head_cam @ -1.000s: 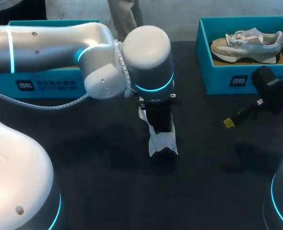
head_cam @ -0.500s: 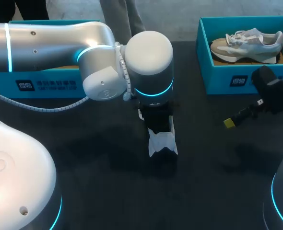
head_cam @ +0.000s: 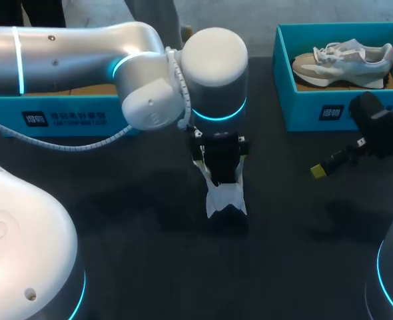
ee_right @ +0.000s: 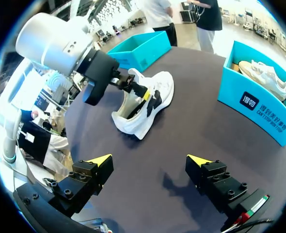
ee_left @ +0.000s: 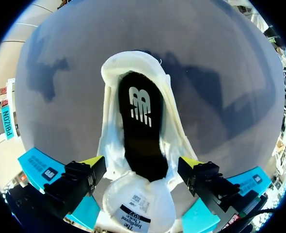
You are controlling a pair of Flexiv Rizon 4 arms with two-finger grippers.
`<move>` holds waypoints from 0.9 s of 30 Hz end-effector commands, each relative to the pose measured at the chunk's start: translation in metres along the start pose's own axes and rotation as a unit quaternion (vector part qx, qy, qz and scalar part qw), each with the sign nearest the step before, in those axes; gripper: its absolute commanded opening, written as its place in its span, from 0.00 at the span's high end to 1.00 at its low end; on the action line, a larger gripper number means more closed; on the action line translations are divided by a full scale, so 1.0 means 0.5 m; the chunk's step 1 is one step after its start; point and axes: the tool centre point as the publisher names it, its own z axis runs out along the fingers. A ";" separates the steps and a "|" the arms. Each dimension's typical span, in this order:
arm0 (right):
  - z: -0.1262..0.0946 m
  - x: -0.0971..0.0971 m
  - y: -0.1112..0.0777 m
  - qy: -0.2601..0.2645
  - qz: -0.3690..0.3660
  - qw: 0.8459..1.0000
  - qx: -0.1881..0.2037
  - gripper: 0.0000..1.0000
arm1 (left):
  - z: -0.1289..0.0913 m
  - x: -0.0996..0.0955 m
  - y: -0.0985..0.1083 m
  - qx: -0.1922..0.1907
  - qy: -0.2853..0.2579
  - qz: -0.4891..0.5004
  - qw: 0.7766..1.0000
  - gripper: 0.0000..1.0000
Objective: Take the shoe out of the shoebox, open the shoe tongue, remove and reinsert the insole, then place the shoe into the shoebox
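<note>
**Dark bench (head_cam: 150, 267) carrying one shoe and two boxes**

A white shoe (head_cam: 224, 199) stands on its sole near the middle of the bench, with its opening turned upward. A teal shoebox (head_cam: 330, 110) sits at the far right side, well apart from the shoe. A second teal box (head_cam: 63, 119) sits at the far left side. The surface of the bench is matte and shows soft shadows around the shoe.
</note>
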 end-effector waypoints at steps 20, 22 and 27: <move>0.000 0.001 -0.001 -0.001 0.000 1.000 0.000 0.00 | -0.074 0.003 0.137 -0.026 -0.014 0.014 0.999 0.00; 0.000 0.001 -0.001 -0.001 0.000 1.000 0.000 0.00 | -0.078 0.004 0.149 -0.036 -0.010 0.018 0.999 0.00; 0.000 0.001 -0.001 -0.001 0.000 1.000 0.000 0.00 | -0.084 -0.009 0.168 -0.037 -0.021 0.031 0.999 0.22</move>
